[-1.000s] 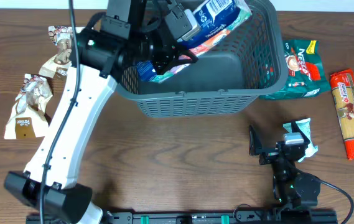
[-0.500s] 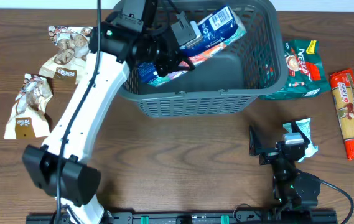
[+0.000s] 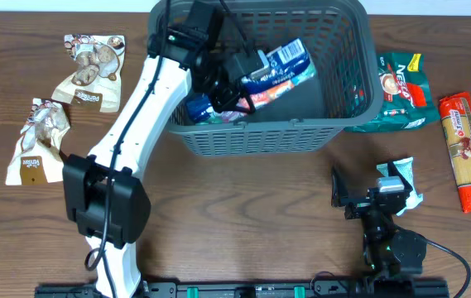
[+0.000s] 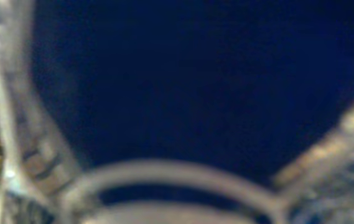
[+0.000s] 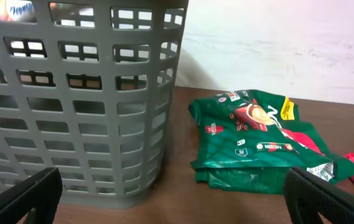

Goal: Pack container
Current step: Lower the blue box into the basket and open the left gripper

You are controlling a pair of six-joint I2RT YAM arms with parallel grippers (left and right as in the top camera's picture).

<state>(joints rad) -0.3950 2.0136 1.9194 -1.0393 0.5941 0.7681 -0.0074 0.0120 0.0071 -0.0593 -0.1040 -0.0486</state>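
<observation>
The container, a large grey basket with slotted walls, stands on the bench at the middle of its far edge. The left arm reaches over the rim, and the left tool sits inside against a blue packet that lies tilted across the container. The left wrist view is only a dark blue blur, but this tool is clamped on the packet. The blue lower in the container is the other end of the same packet. The right tool rests near the front edge with its fingers spread wide, just beside a small white packet. A green coffee bag lies close to the container on the side towards the right edge, with a red pasta packet beyond it. Two brown packets lie near the far left corner.
</observation>
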